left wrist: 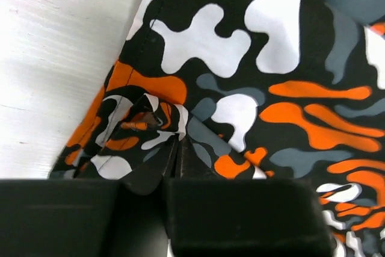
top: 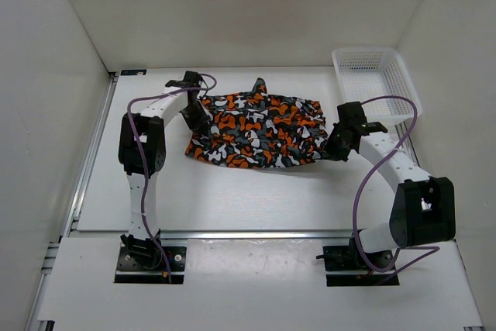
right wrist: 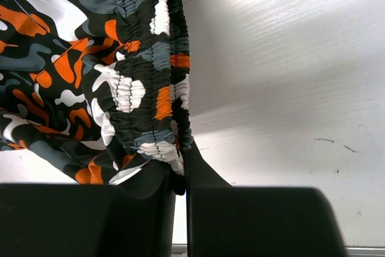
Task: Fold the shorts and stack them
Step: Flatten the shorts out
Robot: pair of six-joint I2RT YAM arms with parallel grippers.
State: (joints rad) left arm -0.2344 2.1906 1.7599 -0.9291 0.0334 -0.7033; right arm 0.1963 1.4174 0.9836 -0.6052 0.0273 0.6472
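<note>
The camouflage shorts (top: 260, 131) lie spread on the white table between my two arms, with one point of cloth sticking up at the far edge. My left gripper (top: 198, 122) is shut on the cloth at the shorts' left edge; in the left wrist view the fabric (left wrist: 252, 76) bunches into a pinched fold at the gripper (left wrist: 174, 154). My right gripper (top: 332, 146) is shut on the shorts' right edge; in the right wrist view the gathered elastic waistband (right wrist: 150, 82) runs down into the gripper (right wrist: 182, 164).
A white plastic mesh basket (top: 376, 83) stands at the back right, just behind my right arm. White walls close in the table on the left, back and right. Bare tabletop (top: 256, 195) lies in front of the shorts.
</note>
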